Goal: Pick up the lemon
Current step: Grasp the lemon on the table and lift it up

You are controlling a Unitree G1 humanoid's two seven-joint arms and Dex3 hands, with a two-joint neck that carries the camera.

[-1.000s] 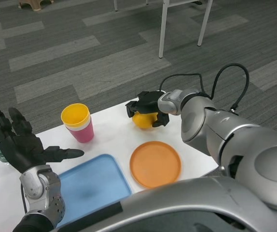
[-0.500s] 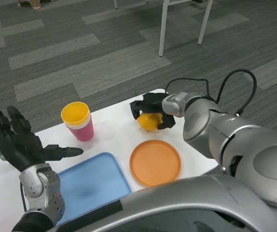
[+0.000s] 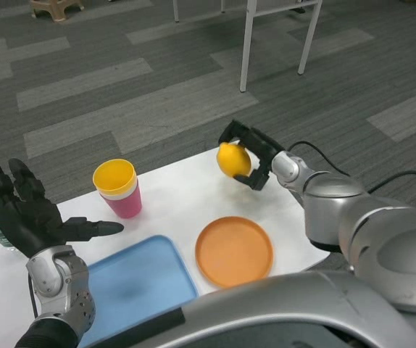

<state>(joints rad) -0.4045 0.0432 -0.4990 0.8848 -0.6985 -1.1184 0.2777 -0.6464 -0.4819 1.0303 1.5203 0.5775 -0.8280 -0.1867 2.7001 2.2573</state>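
Listing contents, largest first. White table (image 3: 172,199): carries everything below except the fruit.

Blue tray (image 3: 139,279): rounded rectangle at the table's near edge, toward the left.

Orange plate (image 3: 234,251): round, flat, at the near edge just right of the tray.

My left hand (image 3: 27,214): black, fingers spread apart, holding nothing, raised over the table's left side.

My right hand (image 3: 250,154): black, fingers curled around the lemon from above and from the right, gripping it over the table's far right corner.

Stacked cups (image 3: 118,188): a yellow cup nested in a pink one, upright, toward the far edge, left of centre.

Lemon (image 3: 233,159): bright yellow, smooth, oval, unmarked where visible; lifted clear of the table top, above its far right corner, beyond the plate. Left face exposed, right side hidden behind my fingers.
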